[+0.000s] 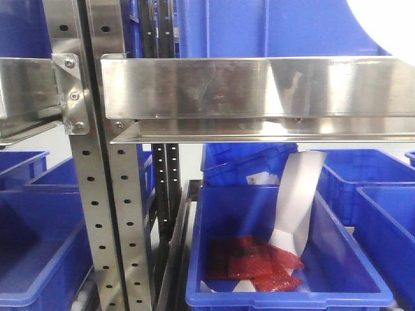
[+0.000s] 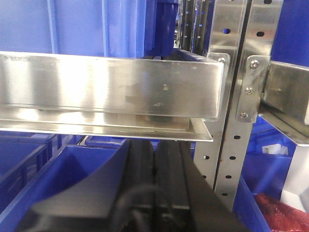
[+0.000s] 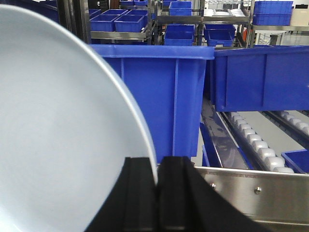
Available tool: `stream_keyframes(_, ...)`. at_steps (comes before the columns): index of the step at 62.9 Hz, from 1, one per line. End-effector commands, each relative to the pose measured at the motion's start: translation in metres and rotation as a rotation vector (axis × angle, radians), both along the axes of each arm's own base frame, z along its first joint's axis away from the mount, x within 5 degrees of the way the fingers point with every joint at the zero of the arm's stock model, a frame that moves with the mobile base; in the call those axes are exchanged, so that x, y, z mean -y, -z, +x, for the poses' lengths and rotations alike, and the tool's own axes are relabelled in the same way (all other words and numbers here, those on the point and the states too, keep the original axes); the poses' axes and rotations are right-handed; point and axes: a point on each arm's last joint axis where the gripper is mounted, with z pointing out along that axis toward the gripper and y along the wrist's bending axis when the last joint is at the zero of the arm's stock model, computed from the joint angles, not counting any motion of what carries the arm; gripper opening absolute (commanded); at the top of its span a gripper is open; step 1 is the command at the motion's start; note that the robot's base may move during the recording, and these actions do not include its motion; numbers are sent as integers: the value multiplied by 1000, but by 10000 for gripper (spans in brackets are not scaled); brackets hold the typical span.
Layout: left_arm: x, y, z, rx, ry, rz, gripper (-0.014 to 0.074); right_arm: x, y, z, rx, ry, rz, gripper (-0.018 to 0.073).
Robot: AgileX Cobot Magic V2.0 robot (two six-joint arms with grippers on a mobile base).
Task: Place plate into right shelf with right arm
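R gripper (image 3: 157, 193) pinches the plate (image 3: 58, 145) rim, just above the right shelf (image 3: 256, 186) beam; L gripper (image 2: 154, 193) jaws together w/ nothing between.

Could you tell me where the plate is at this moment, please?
The plate fills the left of the right wrist view, its rim pinched in the right hand, in front of a blue bin above the steel shelf beam.

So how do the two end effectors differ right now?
The right end effector is shut on the pale plate's rim; the left end effector is shut with nothing in it. The right faces blue bins above a steel beam; the left sits below one. Both have black fingers.
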Motion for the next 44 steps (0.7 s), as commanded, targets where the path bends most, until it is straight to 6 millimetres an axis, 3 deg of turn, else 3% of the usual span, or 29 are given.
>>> stream_keyframes(1,-1,-5,-1,89,-9,-18,-128,1,-18,-2,126,13,5,50)
stream_keyframes(8,-1,-5,-1,89,-9,-18,-128,2,-25,-3,200,15,28,50)
stream_keyframes(13,-1,-5,-1,89,-9,-18,-128,2,-39,-6,294,16,64,50)
stream_keyframes(23,-1,-5,-1,89,-9,-18,-128,2,-73,0,297,11,64,50)
stream_keyframes(30,-1,-5,-1,89,-9,-18,-128,1,-103,13,305,10,65,50)
stream_keyframes(44,-1,-5,-1,89,-9,-18,-128,-3,-162,65,311,9,65,50)
